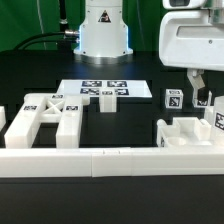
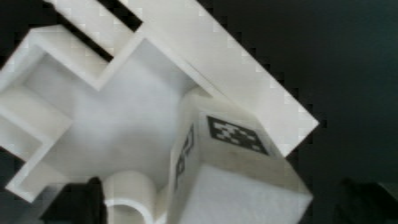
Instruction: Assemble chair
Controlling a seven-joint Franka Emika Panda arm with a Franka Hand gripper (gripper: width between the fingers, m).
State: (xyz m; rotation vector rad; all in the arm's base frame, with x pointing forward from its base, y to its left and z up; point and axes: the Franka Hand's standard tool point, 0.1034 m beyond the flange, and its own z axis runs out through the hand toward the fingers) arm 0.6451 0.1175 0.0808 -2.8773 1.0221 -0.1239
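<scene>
Exterior view, three o'clock: spread, empty jaws hang over the glossy white plastic chair piece, pushed against the white rail, maybe to stay still.

X-braced frame at the exterior view's left, marker board behind, rail in front

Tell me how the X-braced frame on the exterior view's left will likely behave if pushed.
The X-braced frame looks like thick moulded plastic, so it is probably stiff, not floppy. It lies low and broad on the table, so it should slide rather than tip or roll. Its glossy faces may prove slippery to grip.
</scene>
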